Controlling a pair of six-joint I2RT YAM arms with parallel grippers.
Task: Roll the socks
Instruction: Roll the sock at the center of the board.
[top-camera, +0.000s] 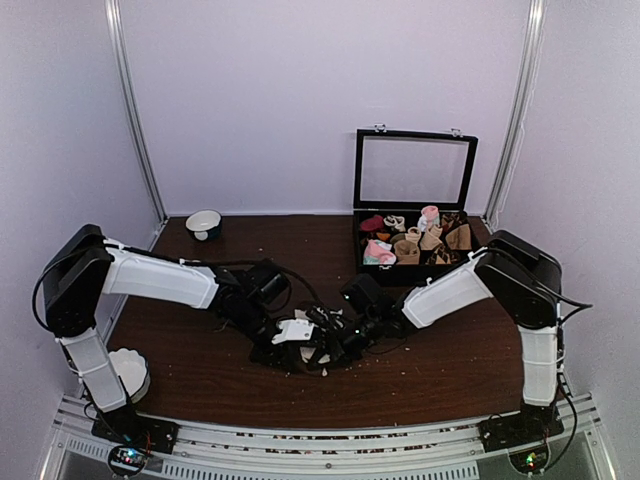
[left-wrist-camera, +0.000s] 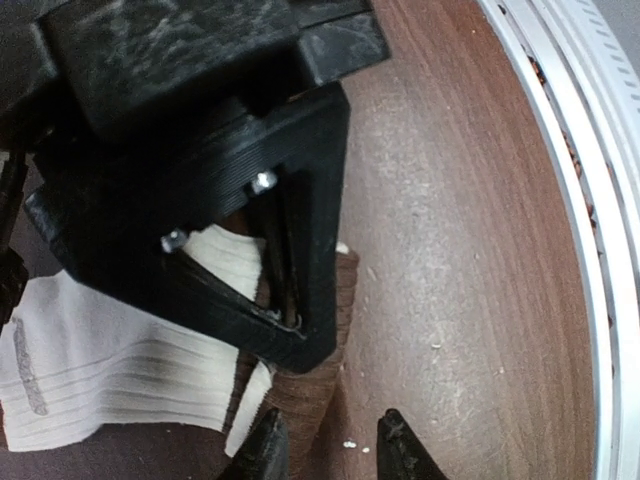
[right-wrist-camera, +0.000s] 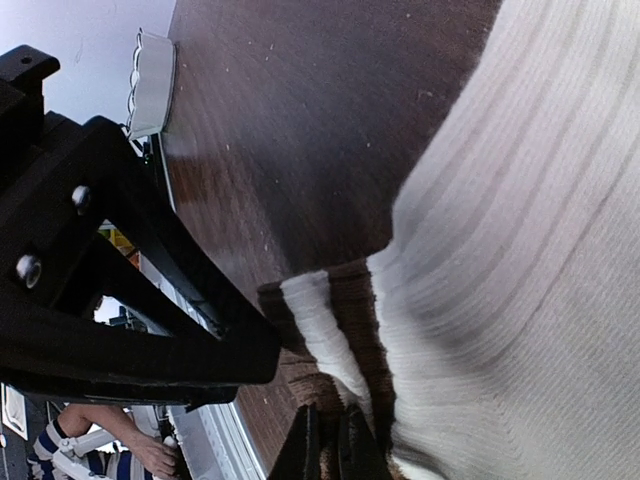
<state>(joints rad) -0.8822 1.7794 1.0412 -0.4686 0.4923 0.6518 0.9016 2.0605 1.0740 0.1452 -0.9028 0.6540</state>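
**Both pincers at the socks**

The socks (top-camera: 293, 332) lay mid-tabletop (top-camera: 450, 370) between our two arms, white ribbed fabric over brown. Our right pincer (right-wrist-camera: 325, 452) was closed tight on their brown-and-white edge. Our left pincer (left-wrist-camera: 335, 452) stood partly open, the brown end lying loose between its fingers. From the socks, the open box (top-camera: 412, 240) sat at two o'clock and a small bowl (top-camera: 203, 223) at eleven.
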